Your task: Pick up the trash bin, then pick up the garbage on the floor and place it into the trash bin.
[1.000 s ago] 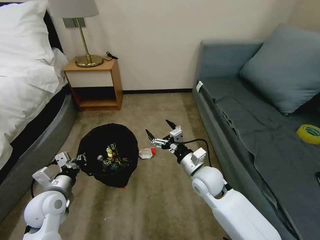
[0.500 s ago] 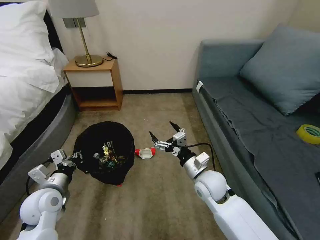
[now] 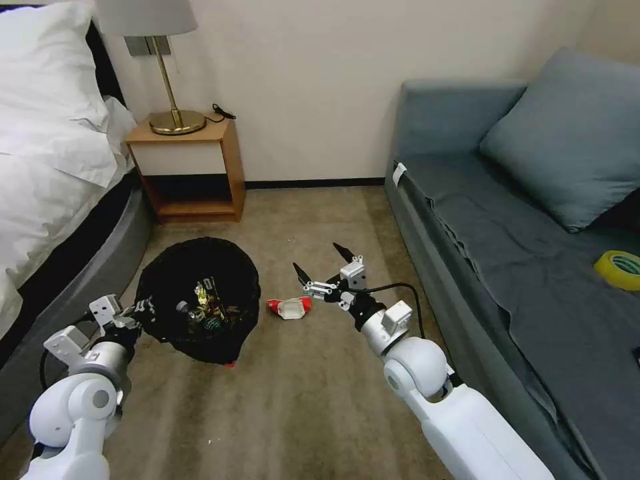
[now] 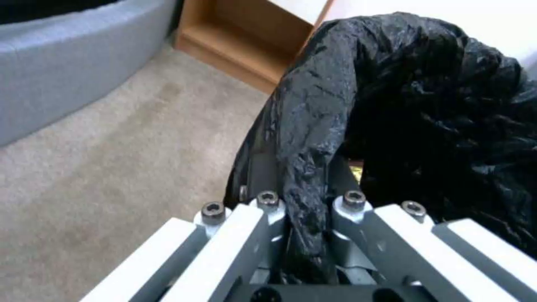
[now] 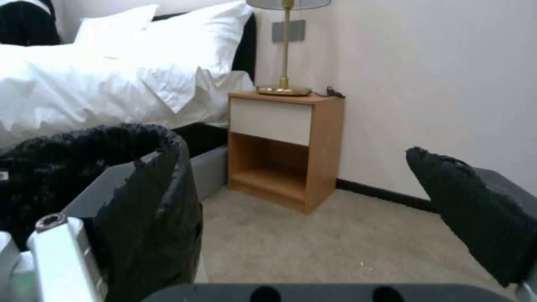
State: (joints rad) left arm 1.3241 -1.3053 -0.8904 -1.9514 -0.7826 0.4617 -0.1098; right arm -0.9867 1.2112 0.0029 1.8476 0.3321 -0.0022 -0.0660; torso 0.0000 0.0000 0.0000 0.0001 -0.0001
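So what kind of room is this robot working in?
Most likely a hotel room or bedroom: a bed with white linen, a nightstand carrying a brass lamp, and a grey sofa on carpet.

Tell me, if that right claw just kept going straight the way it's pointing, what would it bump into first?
Probably nothing nearby. The right gripper, fingers open, points over the carpet toward the nightstand and the wall. The red-white wrapper lies lower, beneath that line, and the trash bin sits off to the side. Depth is uncertain.

The head view looks down at the floor from above. The left wrist view sits close against the bin (image 4: 358, 92); the right faces the nightstand (image 5: 282, 147), shared with the head view.
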